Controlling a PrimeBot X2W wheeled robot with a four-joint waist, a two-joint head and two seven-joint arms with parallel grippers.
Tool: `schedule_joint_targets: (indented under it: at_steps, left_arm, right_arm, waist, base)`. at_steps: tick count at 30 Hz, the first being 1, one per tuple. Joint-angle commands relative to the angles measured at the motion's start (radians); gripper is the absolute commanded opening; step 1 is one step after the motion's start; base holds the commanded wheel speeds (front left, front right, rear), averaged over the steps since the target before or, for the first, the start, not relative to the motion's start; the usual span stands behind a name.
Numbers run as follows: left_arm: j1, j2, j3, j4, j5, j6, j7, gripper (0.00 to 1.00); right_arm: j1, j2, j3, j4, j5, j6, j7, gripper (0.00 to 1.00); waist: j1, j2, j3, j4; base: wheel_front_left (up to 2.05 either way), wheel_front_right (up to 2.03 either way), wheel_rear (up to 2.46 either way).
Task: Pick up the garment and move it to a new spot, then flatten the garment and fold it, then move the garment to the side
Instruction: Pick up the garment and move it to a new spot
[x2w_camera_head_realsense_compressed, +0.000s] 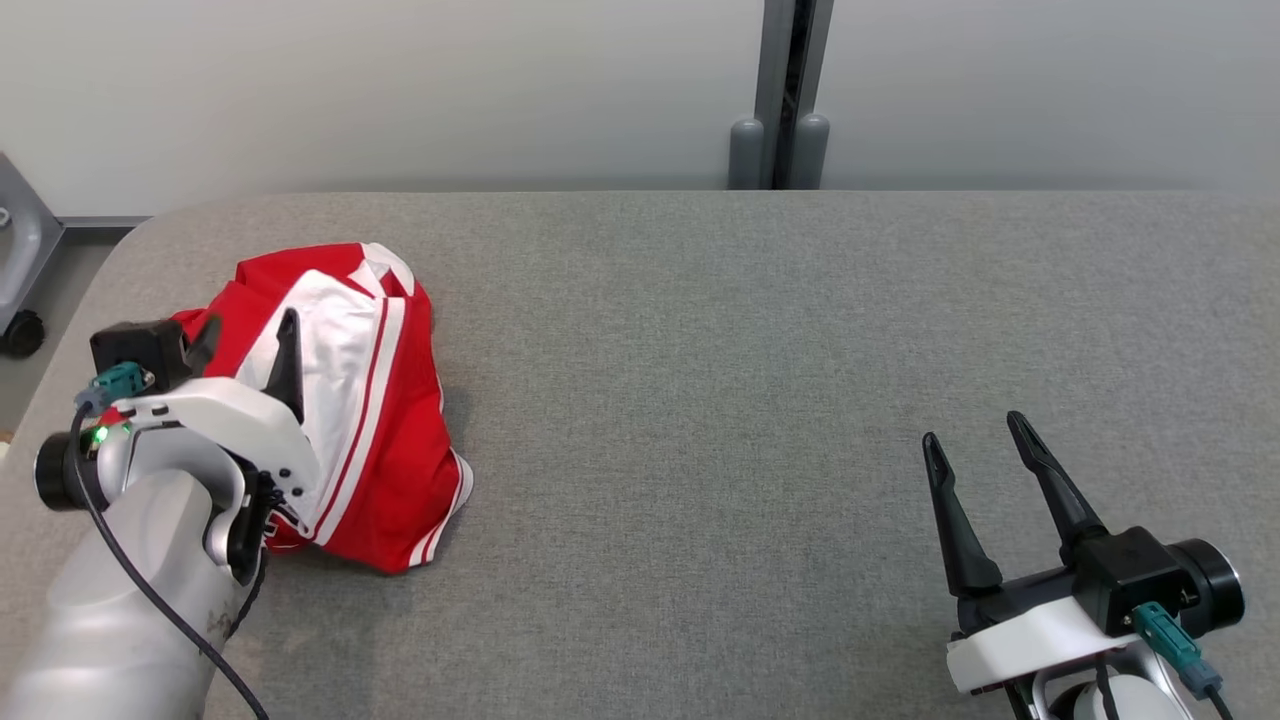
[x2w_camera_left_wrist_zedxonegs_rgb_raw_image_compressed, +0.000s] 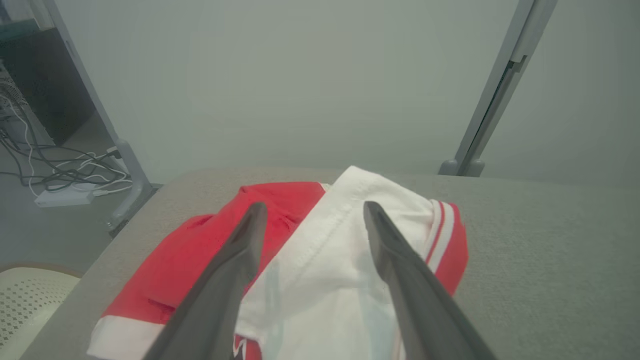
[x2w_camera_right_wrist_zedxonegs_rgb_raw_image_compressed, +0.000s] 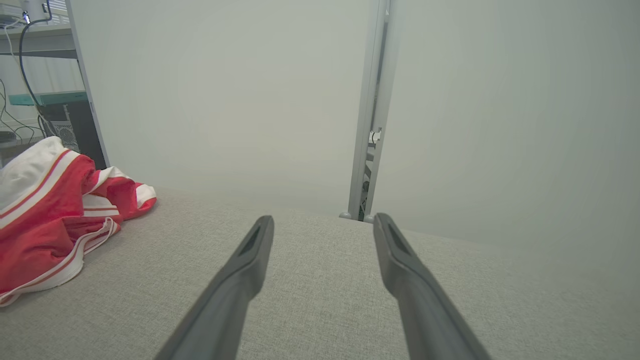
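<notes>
The garment is red with white panels and stripes, lying in a crumpled heap at the left end of the grey table. My left gripper hovers just over the heap with its fingers spread open and nothing between them. From the left wrist camera the garment lies right under the two dark fingers. My right gripper stands open at the near right, well away from the cloth. The right wrist view has the garment at its far left.
A grey wall with an upright metal post runs behind the table's far edge. Beyond the table's left end are cables and a power strip on the floor. A pale perforated seat stands near the left corner.
</notes>
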Motion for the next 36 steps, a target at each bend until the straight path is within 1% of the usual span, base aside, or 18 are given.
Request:
schedule_joint_targets:
  at_steps: [1, 8, 17, 19, 22, 23, 26, 29, 33, 36]
  left_arm:
    - [-0.001, 0.008, 0.009, -0.020, 0.011, 0.011, -0.005, 1.00]
    - [0.079, 0.035, 0.077, -0.215, 0.048, 0.054, -0.004, 1.00]
    - [0.197, 0.058, 0.121, -0.383, 0.054, 0.101, -0.004, 1.00]
    - [0.220, 0.058, 0.126, -0.416, 0.063, 0.113, -0.004, 1.00]
    - [0.270, 0.046, 0.163, -0.485, 0.067, 0.127, -0.004, 1.00]
    - [0.270, 0.046, 0.163, -0.485, 0.067, 0.127, -0.004, 1.00]
    - [0.340, 0.026, 0.194, -0.561, 0.093, 0.142, -0.004, 1.00]
    - [0.420, -0.011, 0.242, -0.650, 0.128, 0.149, -0.004, 1.00]
    - [0.540, -0.075, 0.294, -0.762, 0.205, 0.117, -0.004, 1.00]
    - [0.610, -0.127, 0.315, -0.812, 0.265, 0.075, -0.004, 1.00]
  right_arm:
    - [0.010, -0.004, -0.003, -0.004, 0.003, 0.002, -0.006, 1.00]
    - [0.016, -0.004, -0.002, 0.000, 0.008, 0.002, -0.006, 1.00]
    - [0.019, -0.004, 0.000, 0.001, 0.008, 0.002, -0.006, 1.00]
    - [0.021, -0.004, 0.002, 0.001, 0.009, 0.002, -0.006, 1.00]
    - [0.024, -0.004, 0.002, -0.004, 0.010, 0.002, -0.006, 1.00]
    - [0.024, -0.004, 0.002, -0.004, 0.010, 0.002, -0.006, 1.00]
    - [0.028, -0.004, -0.002, -0.011, 0.013, 0.002, -0.006, 1.00]
    - [0.032, -0.005, 0.000, -0.019, 0.014, 0.002, -0.006, 1.00]
    - [0.050, -0.005, -0.008, -0.039, 0.026, 0.002, -0.006, 1.00]
    - [0.071, -0.005, -0.013, -0.046, 0.030, 0.002, -0.006, 1.00]
  waist:
    - [0.0000, 0.0000, -0.002, 0.004]
    - [0.0000, 0.0000, -0.016, 0.016]
    - [0.0000, 0.0000, -0.028, 0.013]
    - [0.0000, 0.0000, -0.029, 0.010]
    - [0.0000, 0.0000, -0.036, 0.003]
    - [0.0000, 0.0000, -0.036, 0.003]
    - [0.0000, 0.0000, -0.040, -0.003]
    - [0.0000, 0.0000, -0.046, -0.010]
    - [0.0000, 0.0000, -0.058, -0.012]
    - [0.0000, 0.0000, -0.069, -0.017]
  base:
    - [0.00, 0.00, 0.00]
    - [0.00, 0.00, 0.00]
    - [0.00, 0.00, 0.00]
    - [0.00, 0.00, 0.00]
    - [0.00, 0.00, 0.00]
    - [0.00, 0.00, 0.00]
    - [0.00, 0.00, 0.00]
    - [0.00, 0.00, 0.00]
    - [0.00, 0.00, 0.00]
    - [0.00, 0.00, 0.00]
